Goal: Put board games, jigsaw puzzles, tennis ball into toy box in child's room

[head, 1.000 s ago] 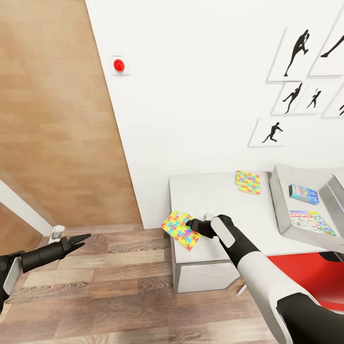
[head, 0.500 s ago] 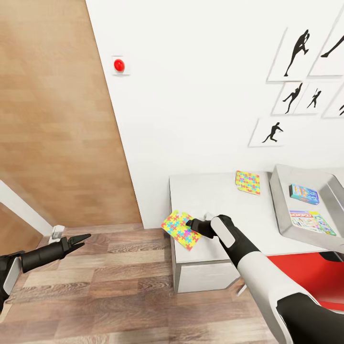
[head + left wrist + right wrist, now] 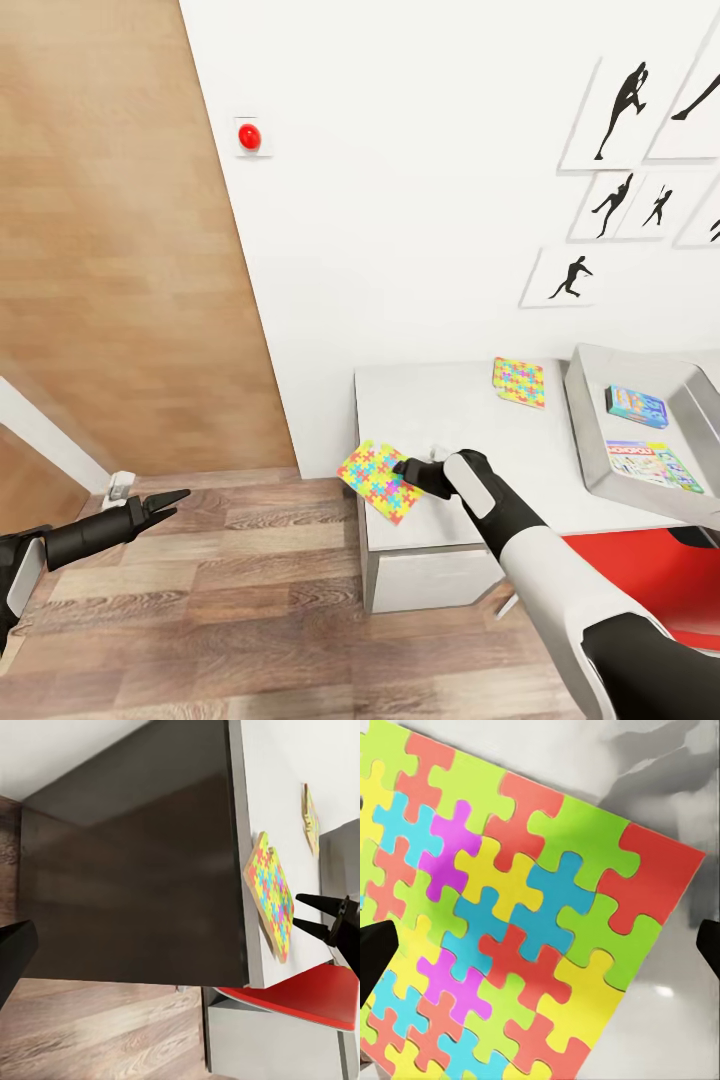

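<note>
Two jigsaw puzzles lie on the table (image 3: 440, 400), whose pale top stands against the white wall beside a brown wooden door (image 3: 110, 250). At the table's right end sits the grey toy box (image 3: 590, 440), and inside it lie two board games: a blue one (image 3: 635, 405) toward the wall and a white-green one (image 3: 655, 465) nearer the robot. One puzzle (image 3: 518, 381) rests flat near the wall, just beside the toy box. The other puzzle (image 3: 378, 481) lies at the table's front left corner, overhanging the edge. The right gripper (image 3: 402, 470) is at this puzzle's right edge with its fingers spread apart, one on each side of the puzzle in the right wrist view, not clamped on it. The left gripper (image 3: 170, 500) hangs over the wood floor, well apart from the table, its fingers spread open in a V.
</note>
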